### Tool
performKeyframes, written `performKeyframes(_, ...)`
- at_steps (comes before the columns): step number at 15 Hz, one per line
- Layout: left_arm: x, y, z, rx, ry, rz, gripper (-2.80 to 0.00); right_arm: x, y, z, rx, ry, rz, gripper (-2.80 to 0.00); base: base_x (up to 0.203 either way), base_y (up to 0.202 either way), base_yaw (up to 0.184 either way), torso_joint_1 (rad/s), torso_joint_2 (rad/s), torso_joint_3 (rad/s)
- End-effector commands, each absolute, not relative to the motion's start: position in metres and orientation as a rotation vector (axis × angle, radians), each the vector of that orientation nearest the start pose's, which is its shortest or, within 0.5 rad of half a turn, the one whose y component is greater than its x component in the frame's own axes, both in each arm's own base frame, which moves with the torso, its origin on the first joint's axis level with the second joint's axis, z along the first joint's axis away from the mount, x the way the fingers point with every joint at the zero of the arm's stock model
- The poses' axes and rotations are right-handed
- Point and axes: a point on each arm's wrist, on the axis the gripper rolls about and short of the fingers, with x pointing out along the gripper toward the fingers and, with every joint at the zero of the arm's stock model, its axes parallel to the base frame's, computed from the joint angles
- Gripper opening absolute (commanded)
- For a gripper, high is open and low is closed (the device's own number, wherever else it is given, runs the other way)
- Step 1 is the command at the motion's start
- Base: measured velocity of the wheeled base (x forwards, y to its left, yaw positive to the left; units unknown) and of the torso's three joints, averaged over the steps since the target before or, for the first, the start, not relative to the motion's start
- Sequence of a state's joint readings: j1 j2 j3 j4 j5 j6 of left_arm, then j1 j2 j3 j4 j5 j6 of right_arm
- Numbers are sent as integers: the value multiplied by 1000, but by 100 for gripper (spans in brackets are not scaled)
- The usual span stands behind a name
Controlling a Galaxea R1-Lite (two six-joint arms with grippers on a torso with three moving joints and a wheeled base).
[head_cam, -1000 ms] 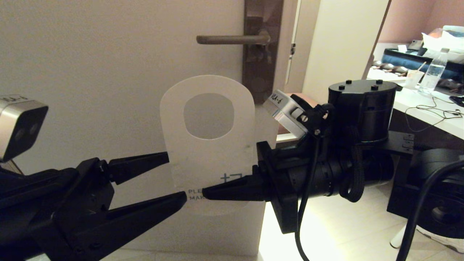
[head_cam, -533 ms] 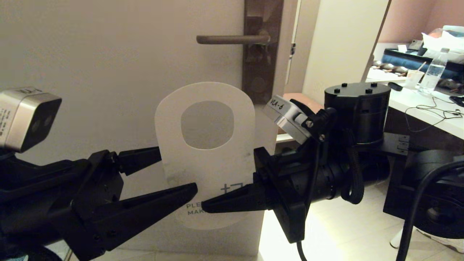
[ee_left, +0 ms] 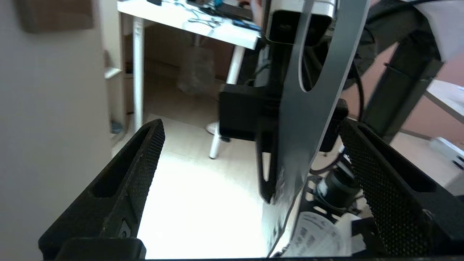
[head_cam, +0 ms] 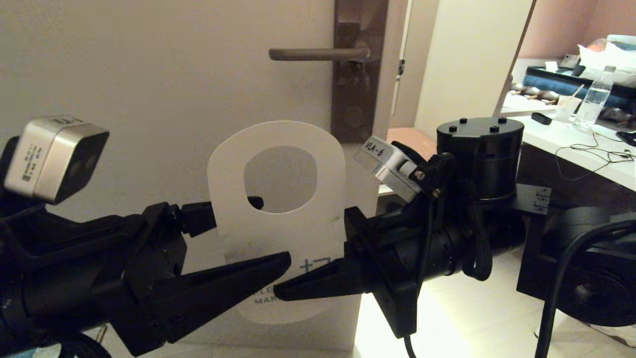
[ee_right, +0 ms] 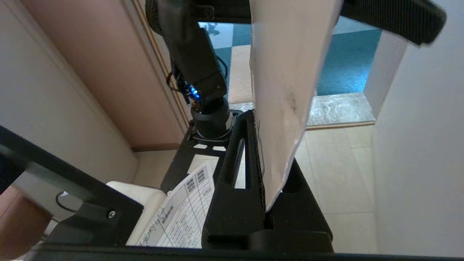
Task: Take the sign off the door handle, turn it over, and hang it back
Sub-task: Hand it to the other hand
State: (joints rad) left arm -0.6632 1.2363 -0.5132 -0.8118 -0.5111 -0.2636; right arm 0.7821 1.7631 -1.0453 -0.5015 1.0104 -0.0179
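Note:
The sign is off the door handle and hangs in the air below it, upright, pale grey-white face towards me. My right gripper is shut on the sign's lower right part; the right wrist view shows the card pinched between its fingers. My left gripper is open and straddles the sign's left side, one finger in front and one behind, seen through the hole. In the left wrist view the slate-blue face stands edge-on between the open fingers, nearer the one on the head-view side.
The handle's dark backplate is on the pale door right behind the sign. The doorway opens at right, with a white desk carrying a water bottle and cables. A printed form lies below.
The right gripper has carried the sign down and slightly left. The left gripper has moved right, so its open fingers now reach around the sign's left side.

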Motion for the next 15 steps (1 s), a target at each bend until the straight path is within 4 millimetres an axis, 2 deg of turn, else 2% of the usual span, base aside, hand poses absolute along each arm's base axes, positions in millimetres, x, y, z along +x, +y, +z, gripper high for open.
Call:
performKeyframes(1, 137, -123, 232, -240, 69, -1191, 0, 220, 246, 215, 17, 232, 1802, -280, 0, 0, 0, 0, 0, 0)
performKeyframes(15, 137, -128, 225, -242, 104, -1204, 0, 228, 254, 214, 15, 223, 1805, -280, 0, 0, 0, 0, 0, 0)
